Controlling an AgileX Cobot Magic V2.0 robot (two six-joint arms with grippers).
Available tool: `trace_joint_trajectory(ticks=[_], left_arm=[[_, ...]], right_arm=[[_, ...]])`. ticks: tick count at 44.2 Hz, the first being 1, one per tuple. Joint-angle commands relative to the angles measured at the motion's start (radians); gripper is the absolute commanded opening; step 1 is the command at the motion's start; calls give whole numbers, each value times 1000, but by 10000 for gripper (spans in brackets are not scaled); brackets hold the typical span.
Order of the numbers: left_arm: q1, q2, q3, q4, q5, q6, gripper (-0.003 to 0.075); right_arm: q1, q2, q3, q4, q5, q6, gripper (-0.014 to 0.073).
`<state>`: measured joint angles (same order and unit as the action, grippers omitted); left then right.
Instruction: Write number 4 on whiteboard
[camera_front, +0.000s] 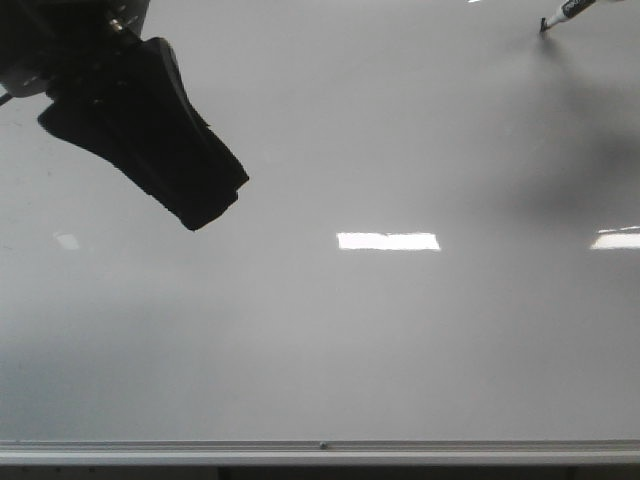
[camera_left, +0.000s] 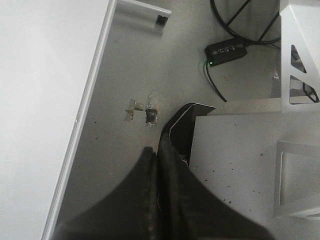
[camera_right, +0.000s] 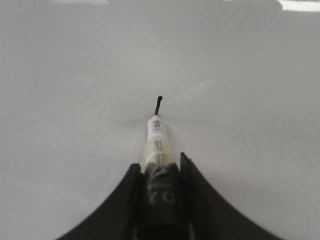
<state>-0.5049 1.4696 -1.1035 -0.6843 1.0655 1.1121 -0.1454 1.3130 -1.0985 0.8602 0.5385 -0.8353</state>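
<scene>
A: Starting on the left, what is the left gripper (camera_front: 195, 195) doing?

B: It hangs as a black wedge over the large glossy pale grey-white whiteboard (camera_front: 320, 340). In its own wrist view its two dark fingers (camera_left: 150, 200) lie pressed together with nothing between them, and they point past the board's silver edge toward the speckled grey floor (camera_left: 125, 75) and a small black box with a green light (camera_left: 226, 52). It carries no pen.

A: And moving right?

B: Only bare board and two bright rectangular light reflections (camera_front: 388, 241). The first short black stroke of the number 4 shows farther right, at the marker's tip.

A: Then the far right?

B: The right gripper (camera_right: 160, 170) is clamped on a slim marker with a pale labelled barrel and black tip (camera_right: 156, 137). In the front view only the marker's end (camera_front: 562, 14) shows, slanting in from beyond the frame.

A: So which relation matters?

B: The marker's long axis runs straight out from the right fingers, and the board lies directly beyond its tip, which seems to touch the surface. The right arm is the nearer one, and I judge the first stroke has begun there.

A: Any containers?

B: None in view, only the silver metal rail (camera_front: 320, 452) along the board's lower edge, with nothing on it
</scene>
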Motion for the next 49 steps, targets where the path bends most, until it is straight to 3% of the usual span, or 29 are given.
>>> trace_joint_trajectory(ticks=[1,18,34,40,49], left_arm=[[-8,-32,-30,-51,-21,-4,-20],[-8,-32,-30,-51,-21,-4,-20],[-8,-32,-30,-51,-21,-4,-20],[-8,-32,-30,-51,-21,-4,-20],[-8,-32,-30,-51,-21,-4,-20]], right_arm=[[-6,-18,4,4,-19,-1,-60],[40,-18,117,-18,-49,0,-60],[-141,-48,116,-18,-61,7,-60],[-126,-76,116,-15,20,7,-60],[-87,-159,80,-9,14,14,-60]])
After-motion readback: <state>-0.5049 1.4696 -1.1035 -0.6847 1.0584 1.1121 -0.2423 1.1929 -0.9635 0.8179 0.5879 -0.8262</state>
